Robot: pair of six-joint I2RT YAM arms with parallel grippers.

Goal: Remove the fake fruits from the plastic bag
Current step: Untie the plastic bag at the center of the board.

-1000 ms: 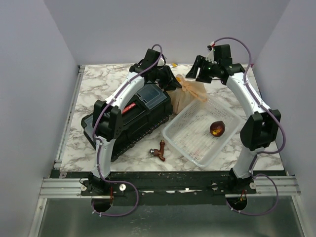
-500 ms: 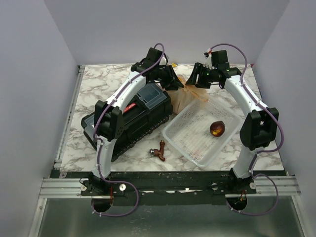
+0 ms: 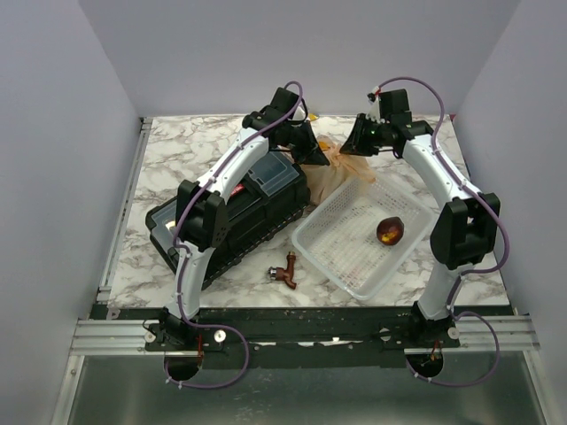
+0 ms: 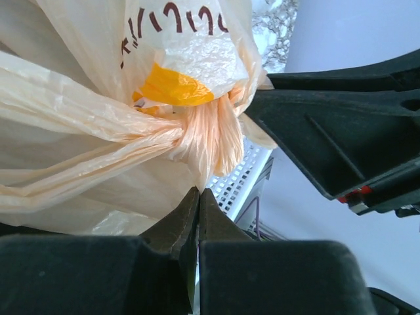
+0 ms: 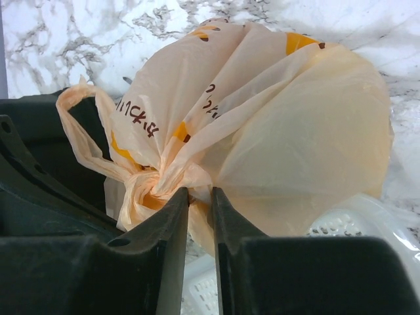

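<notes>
The plastic bag (image 3: 342, 176), tan with yellow prints, is knotted shut and stands at the far corner of the white mesh basket (image 3: 341, 266). The fake fruits are hidden inside it. My left gripper (image 3: 316, 155) is shut on the bag's film just below the knot (image 4: 190, 134), with its jaws pressed together (image 4: 198, 191). My right gripper (image 3: 355, 148) comes in from the other side. Its jaws (image 5: 200, 192) are closed to a narrow gap on a fold of the bag (image 5: 289, 125) beside the knot (image 5: 154, 190).
A maroon-brown glossy fruit (image 3: 390, 231) lies in the basket. A black toolbox (image 3: 235, 208) sits left of the bag under my left arm. A small red-brown tap-shaped object (image 3: 285, 270) lies on the marble table in front of it.
My right gripper has moved down from behind the bag and closed on it by the knot. My left gripper has shifted slightly right, still at the bag.
</notes>
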